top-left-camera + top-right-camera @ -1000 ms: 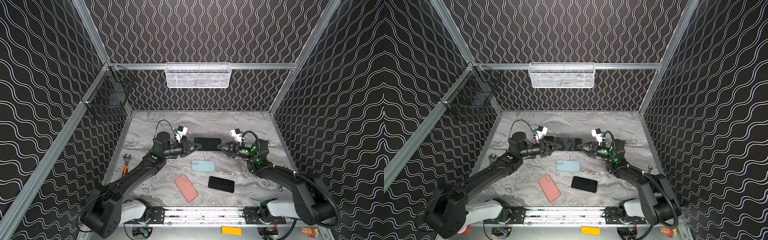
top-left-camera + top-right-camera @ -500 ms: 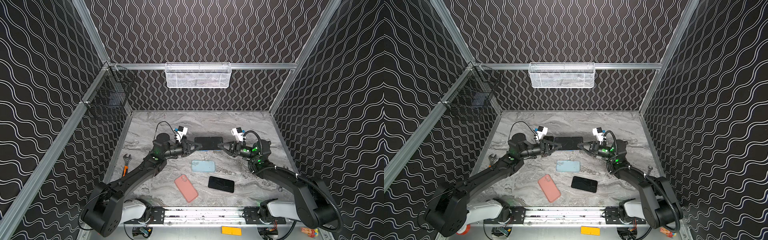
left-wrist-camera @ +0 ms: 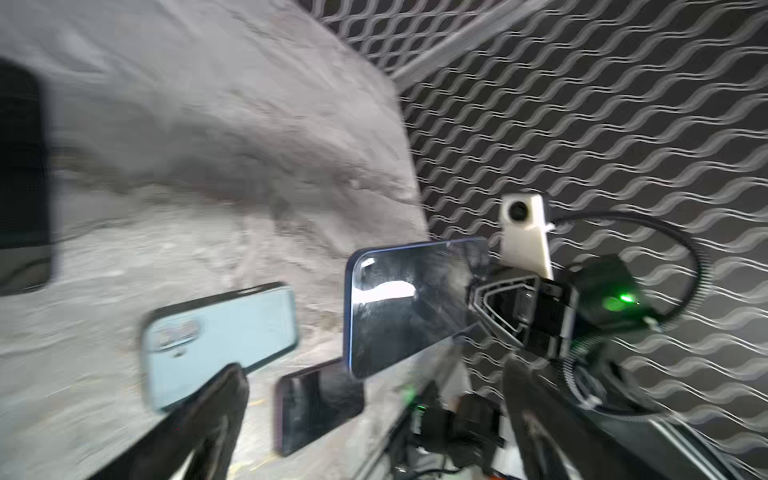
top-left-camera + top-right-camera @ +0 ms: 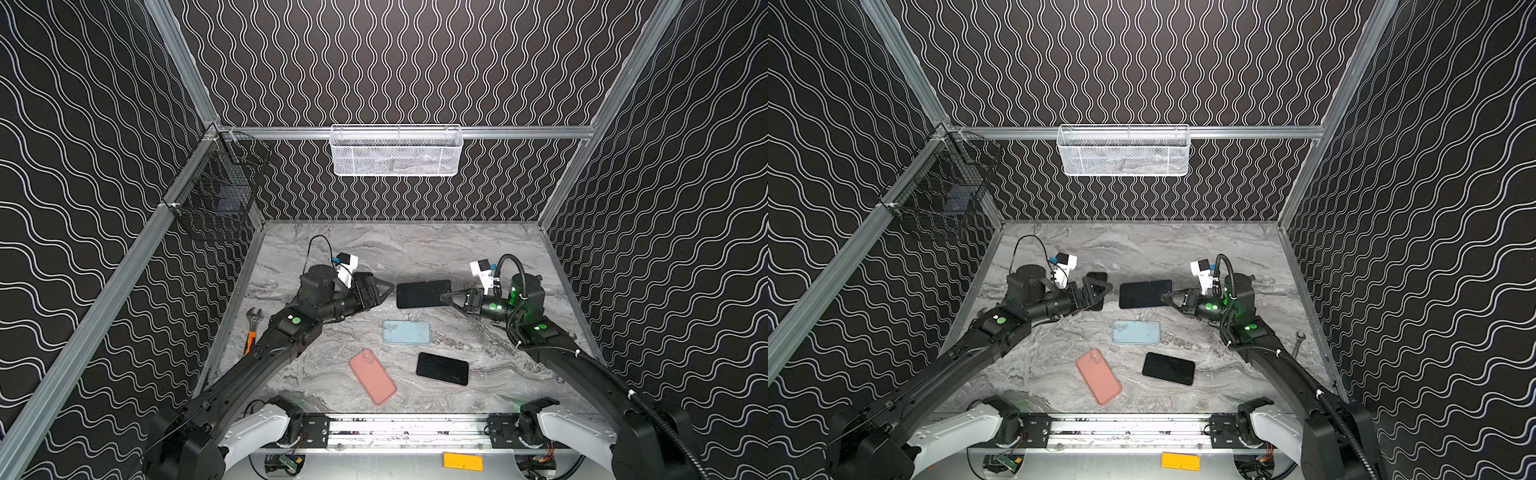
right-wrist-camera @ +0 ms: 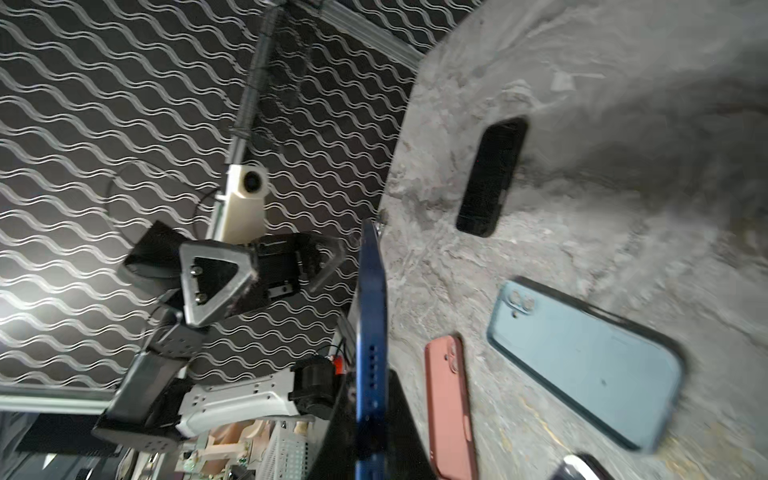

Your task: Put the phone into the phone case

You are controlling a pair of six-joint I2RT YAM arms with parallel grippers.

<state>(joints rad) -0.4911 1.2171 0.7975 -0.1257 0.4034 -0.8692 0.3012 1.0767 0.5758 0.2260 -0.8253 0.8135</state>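
**Phone held by one end above the marble table**

The right gripper is clamped on one short end of the phone, a thin slab with a glossy dark glass face. From the right wrist the phone is seen edge-on, and its blue metal edge shows a row of small holes. The phone is lifted clear of the table, whose grey top is veined like stone.

The left gripper faces the phone's free end, just beside it and not touching. Its hollow triangular fingers are spread wide with nothing between them.

Under and behind that gripper in a top view, a glossy black phone with rounded corners lies flat on the table. Nearer the front lie three more things, all apart from one another:
- a pale blue case with a dark rim and round camera bumps
- a smooth pink case, set at a slant
- a third phone, black and shiny
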